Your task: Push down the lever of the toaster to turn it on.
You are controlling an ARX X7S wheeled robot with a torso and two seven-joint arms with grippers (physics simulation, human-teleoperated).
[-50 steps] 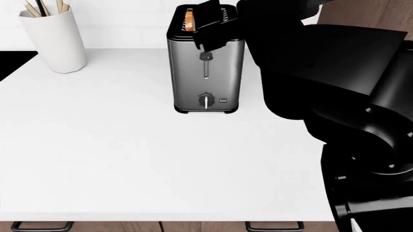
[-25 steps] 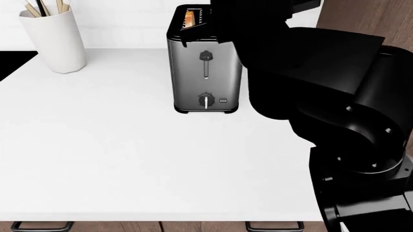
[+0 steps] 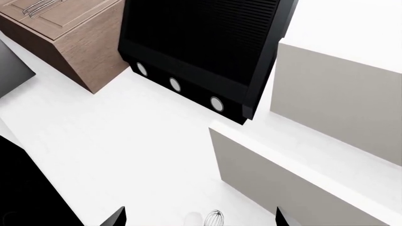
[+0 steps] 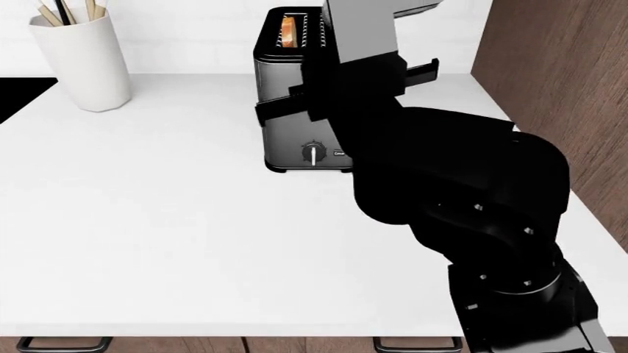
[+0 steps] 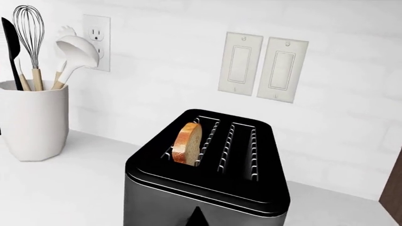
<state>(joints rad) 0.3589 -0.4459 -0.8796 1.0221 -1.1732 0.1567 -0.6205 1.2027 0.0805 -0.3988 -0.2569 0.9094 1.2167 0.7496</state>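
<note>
Up at the back of the white desk [image 4: 176, 220] stands the toaster [image 4: 284, 140], close to the wall, its steel front facing the head camera and its round dial [image 4: 313, 154] showing low on that face. A slice of bread [image 4: 287, 29] sits in one of the two top slots; the right wrist view shows it in the slot nearer the utensil cup [image 5: 30, 120], with the other slot bare. The right arm [image 4: 432, 184] reaches across the front of the toaster and covers the upper part of its face, so the lever is hidden in the head view and its height cannot be told. The right pincer is not clearly visible: only a dark tip shows at the lower edge of the right wrist view, just over the toaster's front rim, and whether it is apart or together cannot be told. The left pincer shows only as dark tips at the lower edge of the left wrist view; the left wrist view also shows a wooden cabinet [image 3: 75, 37], a black appliance panel [image 3: 201, 47], pale panels and a whisk. The cup stands well apart from the toaster at the desk's far left, holding a whisk [image 5: 28, 28] and spoons. Two wall switches [image 5: 262, 66] sit above the toaster.
</note>
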